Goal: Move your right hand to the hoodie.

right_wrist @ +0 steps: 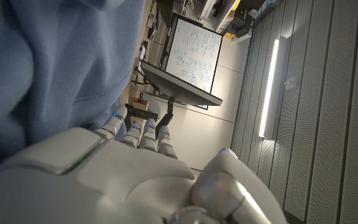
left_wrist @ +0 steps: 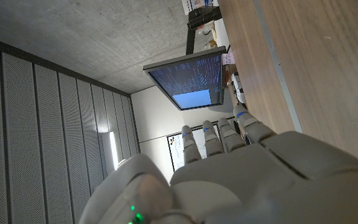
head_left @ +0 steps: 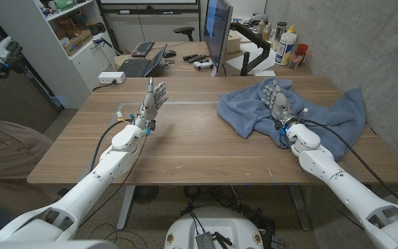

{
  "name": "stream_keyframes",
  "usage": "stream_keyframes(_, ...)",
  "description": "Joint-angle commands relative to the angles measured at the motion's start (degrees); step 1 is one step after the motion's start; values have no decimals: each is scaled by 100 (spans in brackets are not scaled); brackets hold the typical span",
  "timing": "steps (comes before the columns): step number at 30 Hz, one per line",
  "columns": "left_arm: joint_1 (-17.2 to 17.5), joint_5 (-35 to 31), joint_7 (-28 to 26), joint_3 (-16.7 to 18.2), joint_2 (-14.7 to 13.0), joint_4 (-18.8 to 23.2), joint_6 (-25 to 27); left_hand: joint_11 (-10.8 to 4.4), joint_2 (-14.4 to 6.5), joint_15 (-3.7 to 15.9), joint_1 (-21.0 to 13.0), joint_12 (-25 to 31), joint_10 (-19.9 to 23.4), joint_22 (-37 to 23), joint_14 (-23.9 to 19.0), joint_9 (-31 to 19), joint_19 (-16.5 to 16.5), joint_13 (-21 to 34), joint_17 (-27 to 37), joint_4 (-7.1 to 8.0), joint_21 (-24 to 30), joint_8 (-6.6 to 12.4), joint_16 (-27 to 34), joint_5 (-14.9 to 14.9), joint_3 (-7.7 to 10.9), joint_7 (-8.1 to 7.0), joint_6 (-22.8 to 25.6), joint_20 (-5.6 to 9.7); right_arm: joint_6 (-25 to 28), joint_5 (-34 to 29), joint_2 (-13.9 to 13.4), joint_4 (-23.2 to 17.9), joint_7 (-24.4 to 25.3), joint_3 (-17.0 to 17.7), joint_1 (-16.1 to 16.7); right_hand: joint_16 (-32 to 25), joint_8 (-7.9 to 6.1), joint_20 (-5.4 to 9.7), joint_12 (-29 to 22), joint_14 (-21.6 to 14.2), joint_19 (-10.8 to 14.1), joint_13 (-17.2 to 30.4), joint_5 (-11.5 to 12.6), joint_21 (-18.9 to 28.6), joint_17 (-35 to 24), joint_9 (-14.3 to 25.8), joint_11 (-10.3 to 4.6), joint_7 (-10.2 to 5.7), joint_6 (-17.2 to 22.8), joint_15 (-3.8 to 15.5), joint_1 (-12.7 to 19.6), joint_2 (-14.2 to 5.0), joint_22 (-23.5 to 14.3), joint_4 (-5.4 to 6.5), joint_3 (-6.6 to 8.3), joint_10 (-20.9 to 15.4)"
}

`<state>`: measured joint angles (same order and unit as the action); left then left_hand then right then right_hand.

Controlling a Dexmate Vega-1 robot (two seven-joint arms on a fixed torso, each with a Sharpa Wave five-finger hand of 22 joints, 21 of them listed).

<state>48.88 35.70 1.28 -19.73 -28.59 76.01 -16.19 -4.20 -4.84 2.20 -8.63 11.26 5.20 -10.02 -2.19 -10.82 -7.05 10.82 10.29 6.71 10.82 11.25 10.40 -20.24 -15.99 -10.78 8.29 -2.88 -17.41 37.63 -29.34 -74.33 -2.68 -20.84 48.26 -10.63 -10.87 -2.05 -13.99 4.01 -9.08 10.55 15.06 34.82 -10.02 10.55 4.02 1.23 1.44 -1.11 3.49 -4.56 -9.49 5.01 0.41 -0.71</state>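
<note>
Since the task is just getting the right hand to the hoodie, it looks basically done from the head view: the blue hoodie lies crumpled near the table's far right corner, and the hand hovers above it, fingers spread, gripping nothing. The left hand waits upright toward the far edge, open and empty, probably parked out of the way. Left wrist view shows its straight fingers pointing at the monitor. Right wrist view has fabric below the fingers.
</note>
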Motion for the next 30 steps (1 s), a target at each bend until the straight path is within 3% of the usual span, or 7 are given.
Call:
stream_keyframes(1, 165, -299, 72, 298, 191, 228, 188, -19, -16, 180, -60, 31, 31, -25, -37, -17, -38, 20, 13, 2, 39, 40, 20, -15, -34, -38, 4, -8, -57, 61, -63, -61, -67, 61, 88, -40, -25, 27, -40, 46, -21, 18, 22, 24, -32, 10, 43, 51, 7, 12, -8, -52, -17, 31, 2, -8)
stream_keyframes(17, 175, -493, 192, 481, 432, 186, 187, -6, -24, 192, -70, 21, -2, -25, 22, -17, -34, 20, 13, 2, 40, 36, 7, -11, -32, -29, 4, 7, -46, -7, -175, -139, -27, 100, 89, -31, -23, 40, -30, 63, 17, 18, 19, -14, -32, 10, 48, 49, 10, 7, -5, -56, -18, 24, 1, -17)
stream_keyframes(30, 180, -589, 367, 526, 358, 262, 194, -5, -29, 187, -72, 14, -36, -26, 100, -17, 7, 20, 14, 5, 26, 31, -7, -6, -32, -24, 2, 20, -104, -289, -297, -258, 161, 67, 111, -7, -28, 65, -18, 128, 7, 18, 16, -79, -31, 8, 43, 39, 40, 45, -1, -61, -20, 15, 1, -25)
